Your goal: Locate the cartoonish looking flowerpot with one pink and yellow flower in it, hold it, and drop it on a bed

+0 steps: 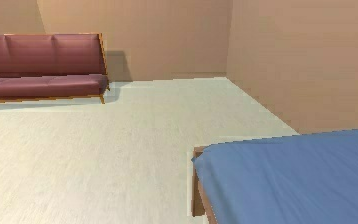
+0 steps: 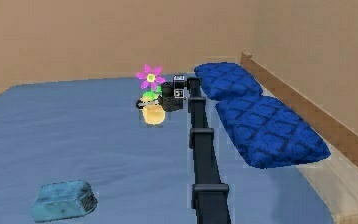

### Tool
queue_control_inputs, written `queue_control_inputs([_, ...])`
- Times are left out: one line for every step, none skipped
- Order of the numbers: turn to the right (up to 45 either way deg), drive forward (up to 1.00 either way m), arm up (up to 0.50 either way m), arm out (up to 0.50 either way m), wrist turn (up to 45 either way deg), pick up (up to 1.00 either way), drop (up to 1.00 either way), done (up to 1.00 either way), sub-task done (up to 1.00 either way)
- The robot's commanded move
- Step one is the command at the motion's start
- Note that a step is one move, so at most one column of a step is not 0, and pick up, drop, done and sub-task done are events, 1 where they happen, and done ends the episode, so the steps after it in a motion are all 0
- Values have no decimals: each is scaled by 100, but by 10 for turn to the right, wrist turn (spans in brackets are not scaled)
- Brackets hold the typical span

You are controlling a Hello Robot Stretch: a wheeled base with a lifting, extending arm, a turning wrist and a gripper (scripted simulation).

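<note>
The flowerpot [image 2: 154,112] stands upright at the finger end of the gripper [image 2: 166,98], above the blue bed [image 2: 67,130]; I cannot tell whether the gripper holds it.

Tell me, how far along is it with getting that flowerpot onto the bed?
Finding looks done: the flowerpot with its pink flower is right by the gripper, and the arm reaches across the blue bed beside two pillows. In hand: the drop itself. I cannot tell whether the flowerpot hangs from the gripper or rests on the bed, so letting go may be what is left.
</note>
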Motion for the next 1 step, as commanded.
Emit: queue_control_inputs([0, 0, 0, 0, 0, 0, 100, 0, 0])
